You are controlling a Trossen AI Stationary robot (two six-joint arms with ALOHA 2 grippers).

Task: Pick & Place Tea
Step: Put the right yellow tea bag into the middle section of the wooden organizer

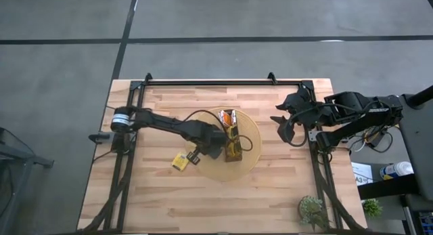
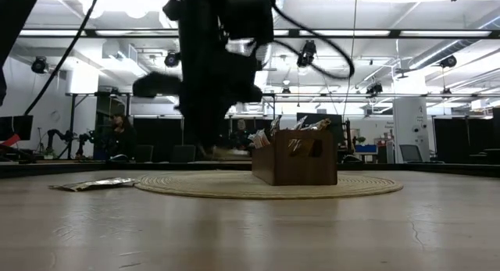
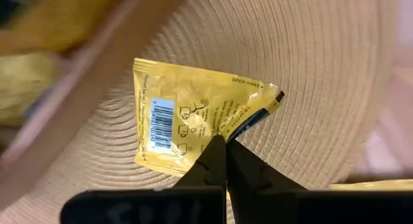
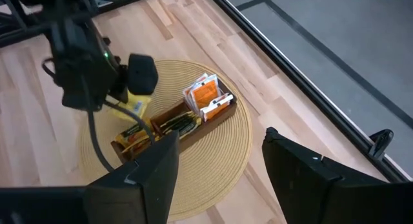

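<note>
A yellow paper tea sachet, pinched by its edge in our left gripper, may slip free over the round woven mat; the right gripper waits spread.

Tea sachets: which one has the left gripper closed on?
The yellow sachet with a barcode, held just over the round mat beside the tray. The left gripper pinches its edge; the rest sit in the tray or on the table.

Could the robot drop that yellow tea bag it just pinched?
Maybe. The left gripper is shut on the yellow sachet only at its edge, and the paper is creased, so it might slip or tear while lifted. The wooden tray stands very near, so a swinging sachet could catch on its wall. Another sachet lies on the table, easy to miss.
</note>
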